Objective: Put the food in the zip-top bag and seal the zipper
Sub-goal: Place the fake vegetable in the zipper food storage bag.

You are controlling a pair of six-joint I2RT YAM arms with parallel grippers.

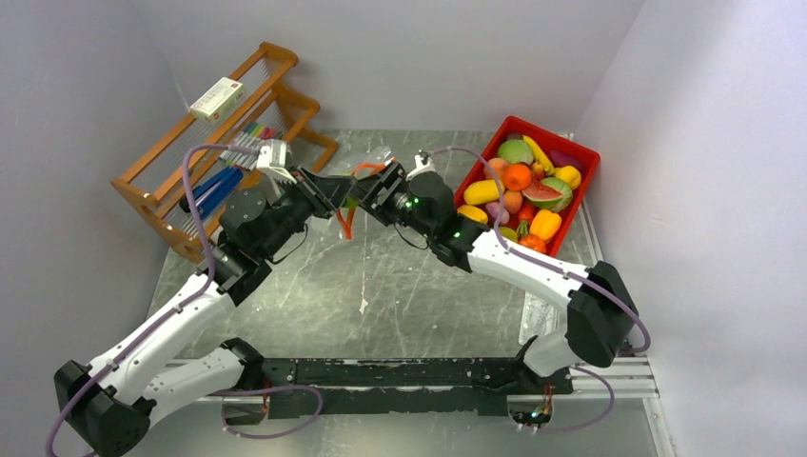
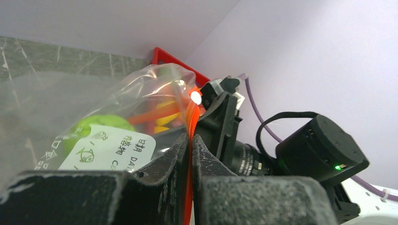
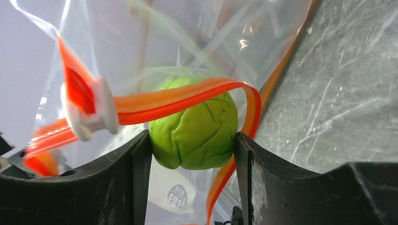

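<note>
The red bin [image 1: 582, 155] of toy food [image 1: 519, 177] sits just beyond the right gripper [image 3: 193, 140]. A clear bag [image 2: 117, 93] hangs between both grippers. The right fingers grip a green toy cabbage [image 3: 195, 131] at the bag's mouth. The left gripper [image 2: 191, 138] is pinched on the orange zipper [image 2: 190, 119].

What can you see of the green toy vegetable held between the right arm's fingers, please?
The green toy vegetable is a round, pale-green, cabbage-like ball with creased leaf folds and a glossy plastic look. The right fingers pinch it from both sides at the mouth of the clear zip-top bag. The orange zipper strip curves across its upper front. Whether it sits fully inside cannot be told.
</note>
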